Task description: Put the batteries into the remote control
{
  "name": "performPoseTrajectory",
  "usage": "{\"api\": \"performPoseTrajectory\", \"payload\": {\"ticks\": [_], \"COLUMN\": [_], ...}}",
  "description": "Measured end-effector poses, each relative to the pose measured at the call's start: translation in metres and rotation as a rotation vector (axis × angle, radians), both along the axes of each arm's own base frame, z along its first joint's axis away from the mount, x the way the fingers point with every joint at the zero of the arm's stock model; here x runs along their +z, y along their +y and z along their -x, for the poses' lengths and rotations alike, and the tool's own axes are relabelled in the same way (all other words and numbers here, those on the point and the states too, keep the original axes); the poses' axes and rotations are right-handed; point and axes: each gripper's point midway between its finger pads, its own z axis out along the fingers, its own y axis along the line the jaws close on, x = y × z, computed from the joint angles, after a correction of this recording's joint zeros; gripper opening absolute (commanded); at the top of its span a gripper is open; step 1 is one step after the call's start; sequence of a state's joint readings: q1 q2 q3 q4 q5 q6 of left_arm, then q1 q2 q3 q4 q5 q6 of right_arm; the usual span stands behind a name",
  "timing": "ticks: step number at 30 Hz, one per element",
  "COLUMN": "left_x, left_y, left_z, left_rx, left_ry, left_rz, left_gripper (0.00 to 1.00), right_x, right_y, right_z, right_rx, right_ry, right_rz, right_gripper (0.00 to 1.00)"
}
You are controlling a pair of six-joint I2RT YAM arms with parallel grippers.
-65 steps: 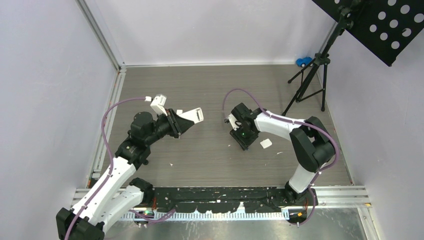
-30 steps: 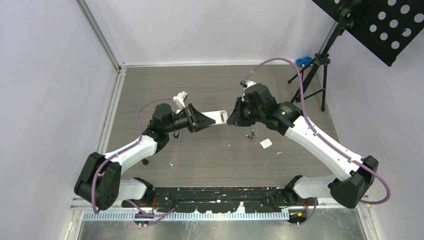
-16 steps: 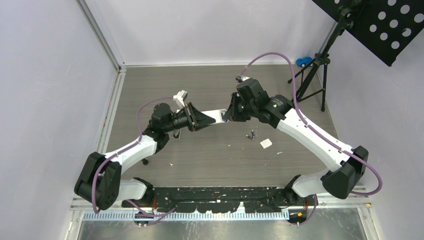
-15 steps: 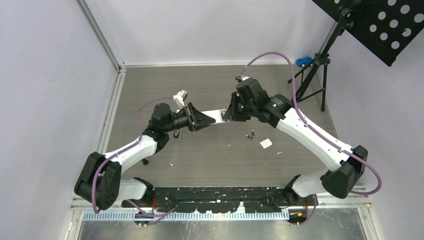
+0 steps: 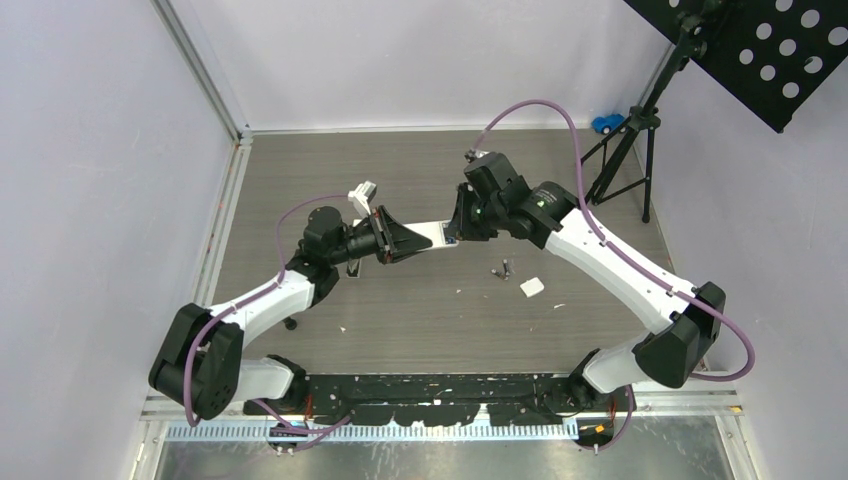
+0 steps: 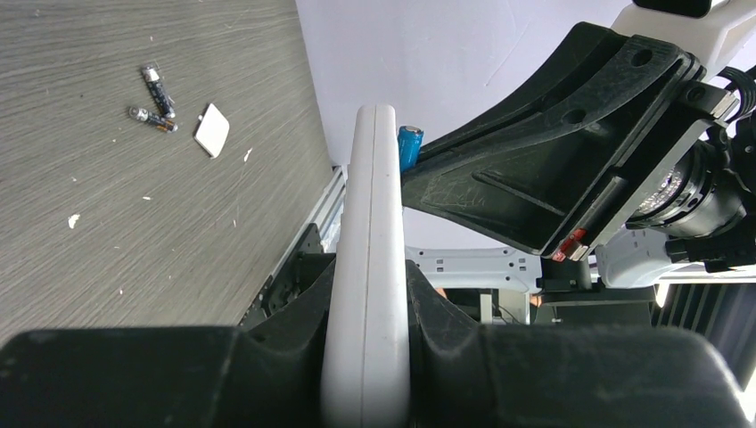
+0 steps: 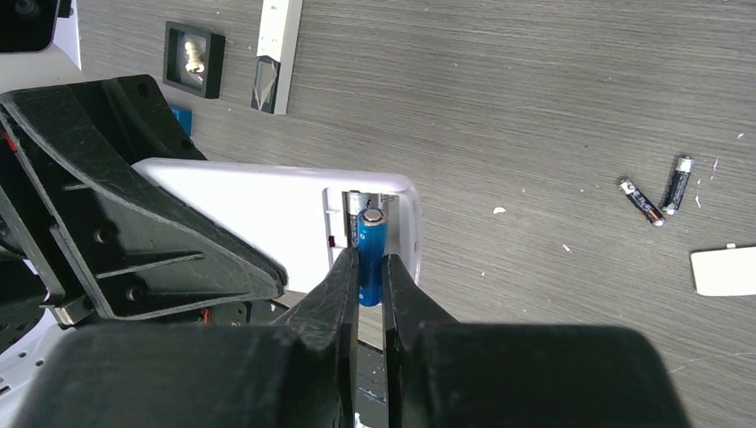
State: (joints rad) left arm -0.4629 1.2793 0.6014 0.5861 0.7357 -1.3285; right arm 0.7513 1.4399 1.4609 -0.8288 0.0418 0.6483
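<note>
My left gripper (image 5: 398,240) is shut on the white remote control (image 5: 432,234), held above the table; in the left wrist view the remote (image 6: 370,267) stands edge-on between the fingers. My right gripper (image 7: 370,267) is shut on a blue battery (image 7: 371,254) and holds it at the remote's open battery bay (image 7: 357,218). That battery (image 6: 408,147) shows beside the remote's far end in the left wrist view. Two dark batteries (image 7: 660,196) lie loose on the table, also seen from above (image 5: 502,270) and in the left wrist view (image 6: 153,98).
A small white battery cover (image 5: 531,287) lies by the loose batteries. A black stand (image 5: 625,160) with a perforated plate is at the back right, a blue toy (image 5: 605,123) behind it. A second white remote (image 7: 280,53) and a black framed piece (image 7: 192,58) lie on the table.
My right arm rose from the table by the batteries and swung left to the remote. My left arm stretched out, bringing the remote toward the centre. In the last half second the right gripper crept closer.
</note>
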Motion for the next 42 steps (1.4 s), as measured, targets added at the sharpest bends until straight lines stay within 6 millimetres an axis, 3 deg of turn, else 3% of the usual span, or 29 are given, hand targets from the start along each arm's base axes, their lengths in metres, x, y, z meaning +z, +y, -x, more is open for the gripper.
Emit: {"api": "performPoseTrajectory", "payload": {"ticks": [3, 10, 17, 26, 42], "left_x": [0.000, -0.003, -0.020, -0.023, -0.018], "left_y": [0.000, 0.000, 0.002, 0.002, 0.001], "left_z": [0.000, 0.003, 0.010, 0.010, 0.010], "left_rx": [-0.001, -0.022, -0.066, -0.072, -0.066], "left_ry": [-0.002, -0.055, -0.098, -0.108, -0.089], "left_rz": [0.000, -0.023, -0.093, -0.107, -0.082], "left_gripper": [0.00, 0.00, 0.00, 0.00, 0.00], "right_x": [0.001, 0.008, 0.019, -0.002, -0.019], "right_y": [0.000, -0.004, -0.007, -0.002, -0.005], "right_z": [0.000, 0.001, 0.005, 0.016, 0.023], "right_rx": [-0.002, 0.000, 0.031, 0.088, 0.100], "right_ry": [0.000, -0.011, -0.016, 0.079, 0.111], "right_rz": [0.003, 0.018, 0.034, 0.075, 0.107], "right_gripper": [0.03, 0.02, 0.02, 0.08, 0.13]}}
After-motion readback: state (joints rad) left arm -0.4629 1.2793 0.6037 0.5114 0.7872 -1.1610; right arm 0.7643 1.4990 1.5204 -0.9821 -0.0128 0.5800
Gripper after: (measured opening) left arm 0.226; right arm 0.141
